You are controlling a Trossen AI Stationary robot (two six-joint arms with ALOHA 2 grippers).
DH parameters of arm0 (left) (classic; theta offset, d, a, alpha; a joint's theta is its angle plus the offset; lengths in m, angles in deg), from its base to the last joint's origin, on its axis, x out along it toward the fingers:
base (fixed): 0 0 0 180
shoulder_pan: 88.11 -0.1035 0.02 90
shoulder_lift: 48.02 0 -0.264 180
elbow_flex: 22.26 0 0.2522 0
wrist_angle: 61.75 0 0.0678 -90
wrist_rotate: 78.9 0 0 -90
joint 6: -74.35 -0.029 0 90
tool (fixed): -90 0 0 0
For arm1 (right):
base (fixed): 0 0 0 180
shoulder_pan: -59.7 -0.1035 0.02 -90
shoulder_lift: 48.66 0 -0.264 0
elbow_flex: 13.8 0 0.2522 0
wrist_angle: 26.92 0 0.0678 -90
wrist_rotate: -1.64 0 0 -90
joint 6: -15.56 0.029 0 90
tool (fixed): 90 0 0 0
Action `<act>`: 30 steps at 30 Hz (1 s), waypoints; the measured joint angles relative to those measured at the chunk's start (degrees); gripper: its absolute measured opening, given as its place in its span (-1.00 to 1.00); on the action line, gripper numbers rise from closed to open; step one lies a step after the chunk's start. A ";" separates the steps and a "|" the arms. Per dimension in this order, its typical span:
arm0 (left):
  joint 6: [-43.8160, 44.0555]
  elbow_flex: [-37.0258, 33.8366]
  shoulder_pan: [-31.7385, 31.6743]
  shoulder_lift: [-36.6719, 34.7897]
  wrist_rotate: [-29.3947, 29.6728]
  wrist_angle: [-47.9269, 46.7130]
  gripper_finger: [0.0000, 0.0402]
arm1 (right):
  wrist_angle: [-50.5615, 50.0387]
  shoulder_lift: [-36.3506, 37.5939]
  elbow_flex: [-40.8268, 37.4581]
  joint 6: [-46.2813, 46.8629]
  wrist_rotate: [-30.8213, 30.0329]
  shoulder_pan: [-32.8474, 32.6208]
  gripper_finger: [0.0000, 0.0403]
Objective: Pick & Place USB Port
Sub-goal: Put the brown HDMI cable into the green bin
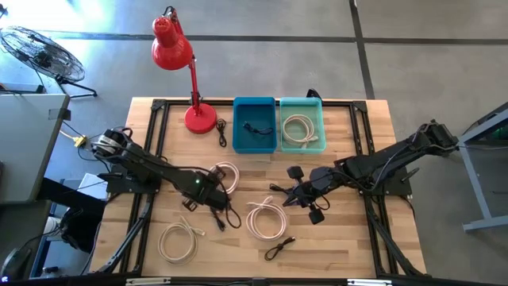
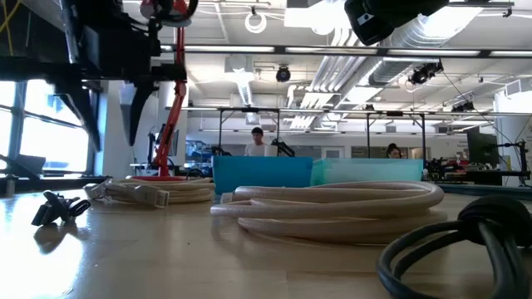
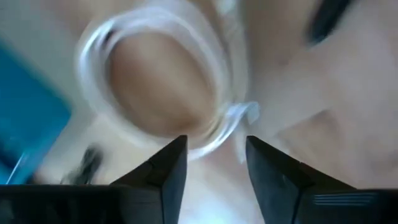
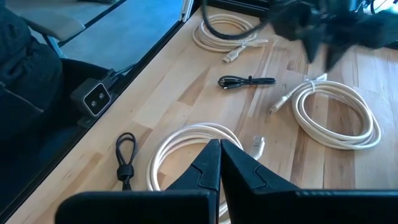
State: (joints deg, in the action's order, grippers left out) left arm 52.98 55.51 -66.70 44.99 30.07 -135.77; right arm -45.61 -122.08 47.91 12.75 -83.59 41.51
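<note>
From above, the left gripper (image 1: 216, 184) hangs over a white coiled cable (image 1: 226, 175) at mid-table (image 1: 357, 238), while the right gripper (image 1: 292, 193) sits over another white coil (image 1: 268, 219) nearer the front. Two bins stand at the far edge: a dark blue bin (image 1: 254, 125) and a teal bin (image 1: 302, 124) already holding a white cable.

From table height, coils fill the foreground and the left arm hangs above on the left.

The left wrist camera shows the left jaws parted, straddling the coil's rim (image 3: 211, 134). I'd judge this the reach for a grasp; next it should drop, close on the strand, then carry it to a bin.

The right wrist camera shows the right jaws pressed together, empty.
</note>
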 joint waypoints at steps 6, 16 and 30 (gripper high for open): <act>-9.25 -0.02 -0.01 3.28 -5.78 6.32 -0.18 | -0.03 0.00 0.00 -0.02 0.25 0.02 -0.99; -14.38 -0.06 -0.07 10.90 6.56 3.11 -0.17 | -0.26 0.00 0.00 -0.06 0.72 -1.02 -0.99; -16.16 -0.04 -3.27 13.48 7.02 7.41 -0.18 | -0.17 0.00 0.00 -0.17 0.74 -1.05 -0.99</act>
State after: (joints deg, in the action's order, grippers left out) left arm 36.82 55.46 -69.98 58.48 37.10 -128.36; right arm -45.78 -122.08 47.91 12.59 -82.85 40.46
